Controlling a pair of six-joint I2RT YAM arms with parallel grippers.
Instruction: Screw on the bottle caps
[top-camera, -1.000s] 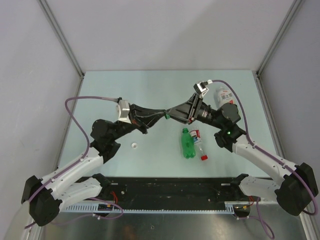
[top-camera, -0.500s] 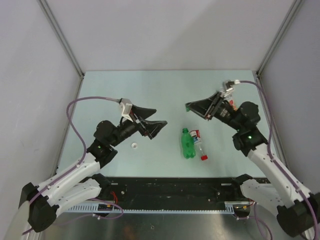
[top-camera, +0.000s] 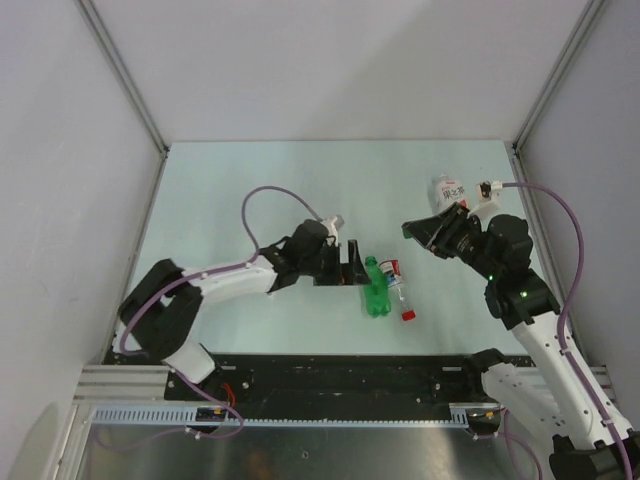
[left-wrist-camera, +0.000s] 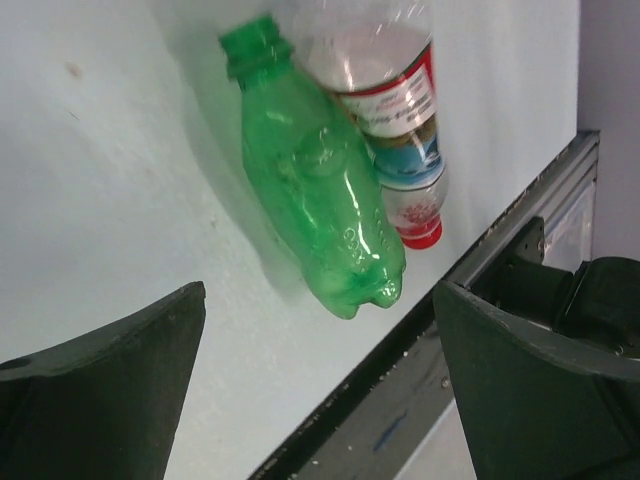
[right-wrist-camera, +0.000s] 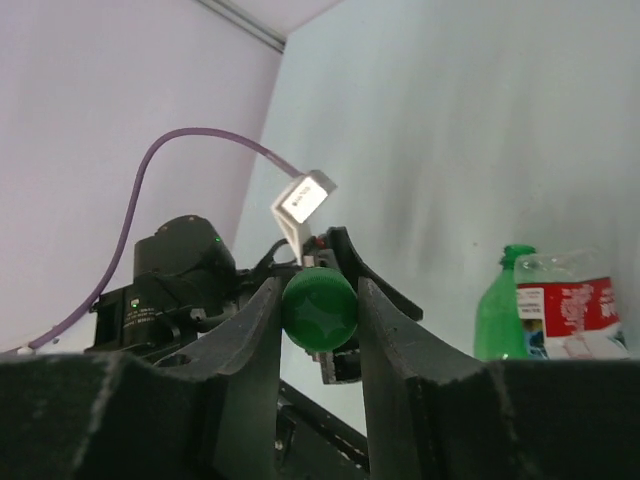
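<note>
1. Reaching low across the table (top-camera: 250, 190), the left arm (top-camera: 230, 278) brings the left gripper (top-camera: 352, 263) up just beside the neck of the green bottle (top-camera: 375, 292).
2. The left gripper's jaws stand wide apart and hold nothing. In the left wrist view the two dark fingers (left-wrist-camera: 110, 385) frame the green bottle from either side without touching it.
3. The green bottle lies on its side near the front edge of the table. Its bare threaded neck points toward the far side and its base toward the arms.
4. The slim clear bottle (top-camera: 397, 285) lies touching the green bottle's right flank, head to tail with it. Its red cap (top-camera: 408, 315) is on and points toward the near edge.
5. The right gripper (top-camera: 418, 232) hangs above the table, to the right of the two lying bottles and well apart from them.
6. Its jaws are pinched on the green cap (right-wrist-camera: 320, 308), which sits between the fingertips in the right wrist view.
7. The wider clear bottle (top-camera: 447, 192) is farther back, just behind the right gripper. From above it is hard to say whether it stands or lies, or whether it carries a cap.
</note>
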